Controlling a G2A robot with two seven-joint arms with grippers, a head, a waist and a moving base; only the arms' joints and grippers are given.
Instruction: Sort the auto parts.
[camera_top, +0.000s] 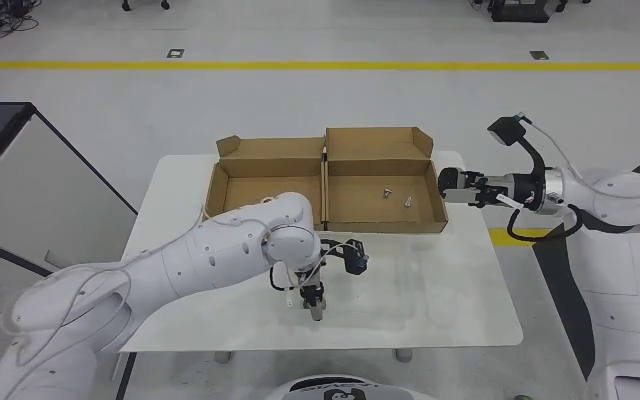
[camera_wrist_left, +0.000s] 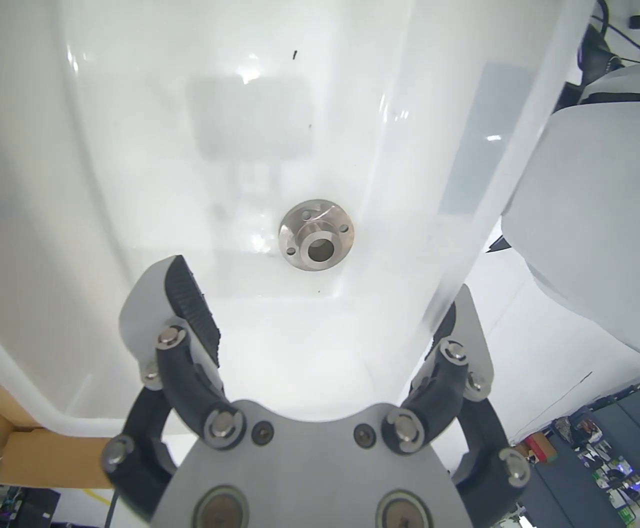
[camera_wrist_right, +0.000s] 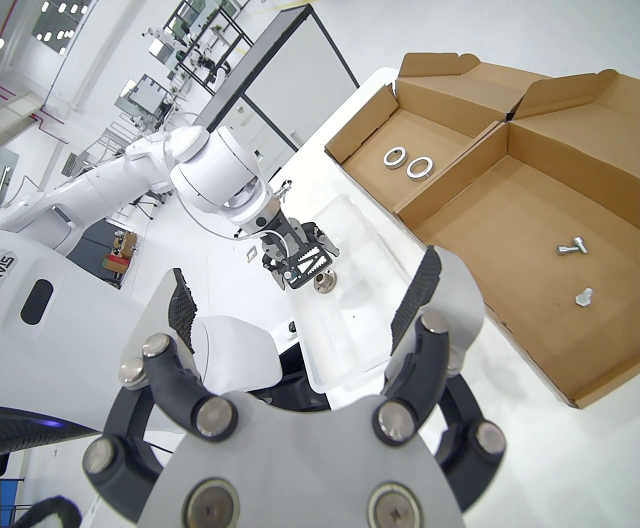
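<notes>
1. Top view: the left hand (camera_top: 313, 300) is being held low over the bench (camera_top: 450, 290); the right hand (camera_top: 445, 187) is being held beside the right box (camera_top: 365, 205).
2. Left wrist view: the left hand is being kept wide open over a clear tray (camera_wrist_left: 100, 250); the flange (camera_wrist_left: 316, 241) is being carried by this tray, ungrasped.
3. Right wrist view: the right hand is being kept wide open too; two rings (camera_wrist_right: 395, 156) are being held in the left box (camera_wrist_right: 440, 130), three bolts (camera_wrist_right: 570, 247) in the right box.

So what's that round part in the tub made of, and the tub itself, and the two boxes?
Flanged hub: metal, probably steel or aluminium, judging by its silvery machined sheen and drilled holes.
Tub: translucent whitish plastic with a glossy finish; highlights glint on its walls.
Boxes: brown cardboard, likely corrugated, matte, with folded flaps.
</notes>
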